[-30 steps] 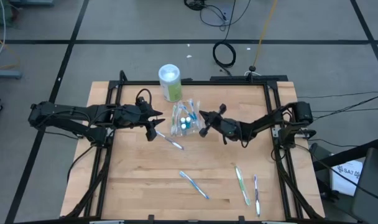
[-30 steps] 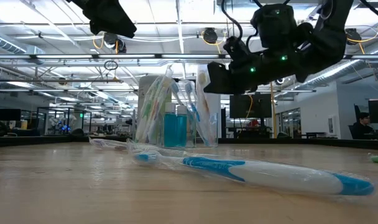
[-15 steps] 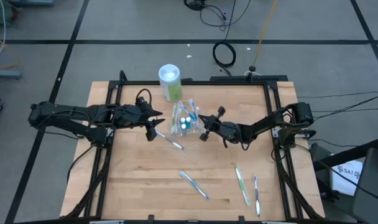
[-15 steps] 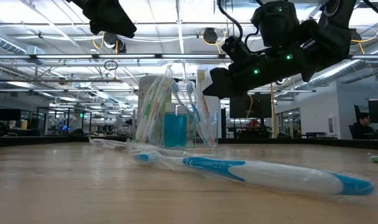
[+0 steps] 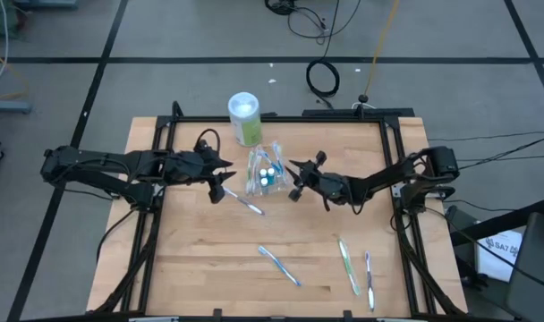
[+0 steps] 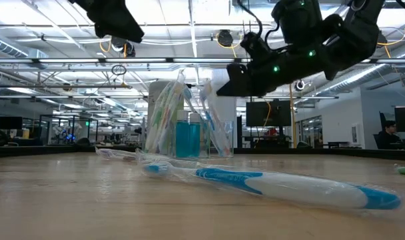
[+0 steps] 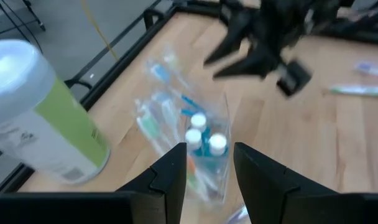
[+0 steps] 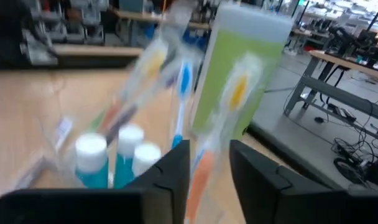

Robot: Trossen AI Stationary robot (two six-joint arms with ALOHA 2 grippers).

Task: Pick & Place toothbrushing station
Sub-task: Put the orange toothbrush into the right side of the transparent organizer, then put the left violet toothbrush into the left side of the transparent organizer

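Table (image 5: 200, 259): pale wood planks, black frame, grey floor around.
Clear container (image 5: 266, 170): near far edge.
Right gripper (image 5: 294, 179): fingers spread.
Left gripper (image 5: 225, 175): fingers spread.

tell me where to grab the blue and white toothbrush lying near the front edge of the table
Take the blue and white toothbrush at mid-handle, coming straight down from above. It lies flat and diagonal on bare wood, so set the fingers across its slim handle. Nothing crowds it.

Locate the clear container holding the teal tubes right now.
In the high view the clear container stands at the table's far middle, just in front of the green-and-white canister, between the left pincer and right pincer.
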